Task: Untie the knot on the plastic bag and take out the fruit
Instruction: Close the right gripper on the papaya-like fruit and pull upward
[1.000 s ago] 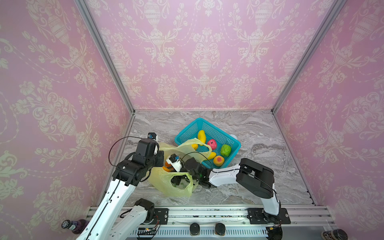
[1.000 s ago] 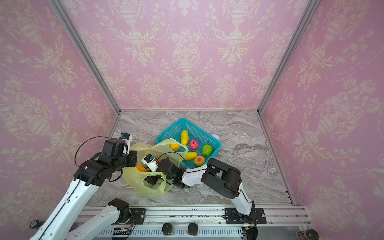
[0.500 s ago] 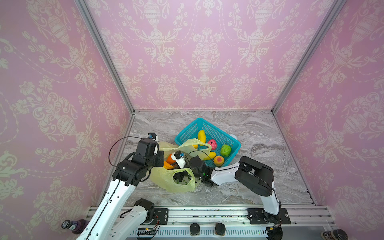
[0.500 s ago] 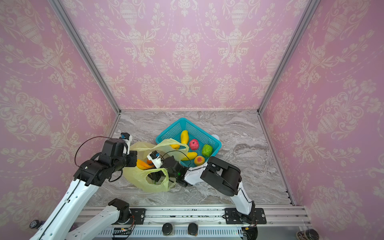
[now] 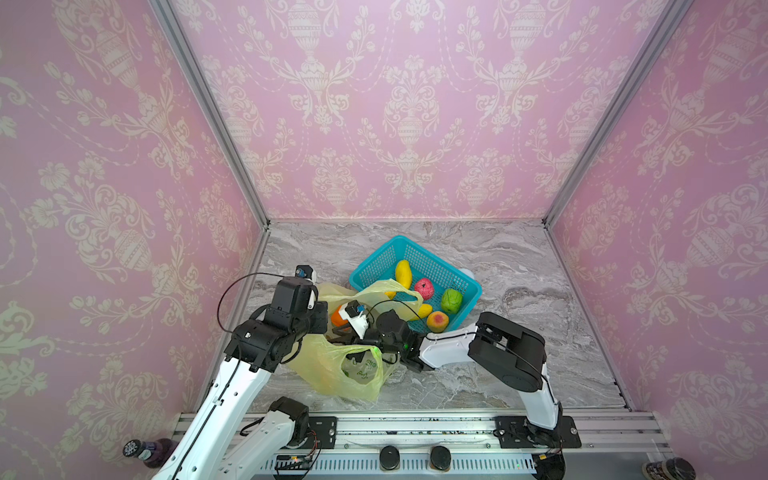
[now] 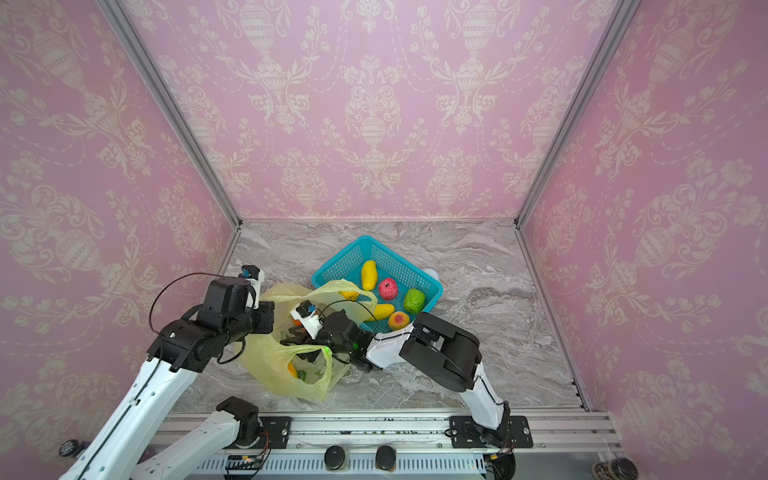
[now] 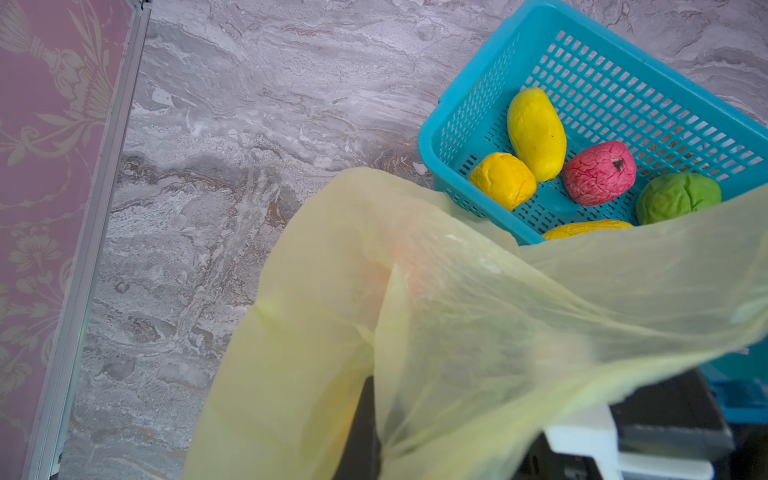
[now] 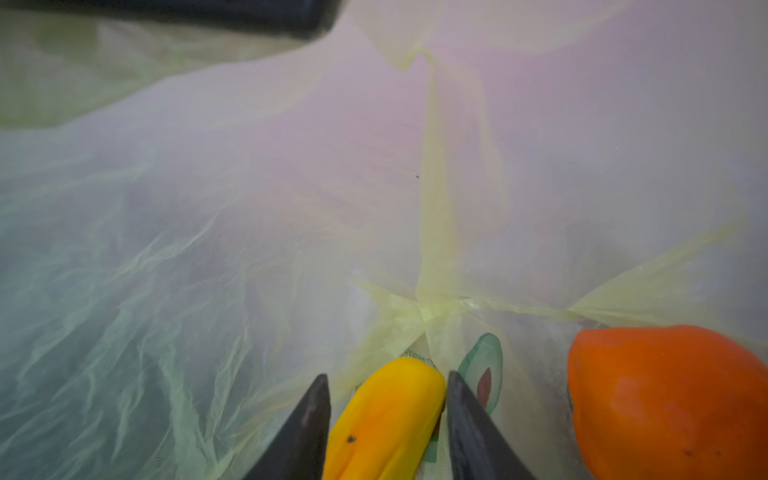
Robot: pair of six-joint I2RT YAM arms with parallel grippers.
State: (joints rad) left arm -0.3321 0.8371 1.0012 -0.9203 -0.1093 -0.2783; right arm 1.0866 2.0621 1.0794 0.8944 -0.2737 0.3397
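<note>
The plastic bag (image 5: 332,370) (image 6: 274,365), pale yellow and thin, lies at the front left with its mouth held open. The knot is out of view. My left gripper (image 7: 374,436) is shut on the bag's upper edge (image 7: 415,311). My right gripper (image 8: 387,375) reaches inside the bag (image 8: 208,249), open, its dark fingers (image 8: 465,415) on either side of a long yellow fruit (image 8: 386,415) (image 6: 292,369). Beside it in the bag lies an orange fruit (image 8: 665,395) (image 5: 337,316).
A teal basket (image 5: 374,257) (image 6: 332,266) (image 7: 457,124) stands behind the bag, touching it. It holds a yellow oval (image 5: 403,272), a pink-red (image 5: 424,288), a green (image 5: 451,300), a peach-coloured (image 5: 437,320) and further yellow pieces. The left wall rail (image 7: 83,249) runs close by.
Inside the bag, my right gripper's jaws have spread wider and shifted slightly toward the basket. The bag's lower part is about where it was. The left gripper keeps its hold.
</note>
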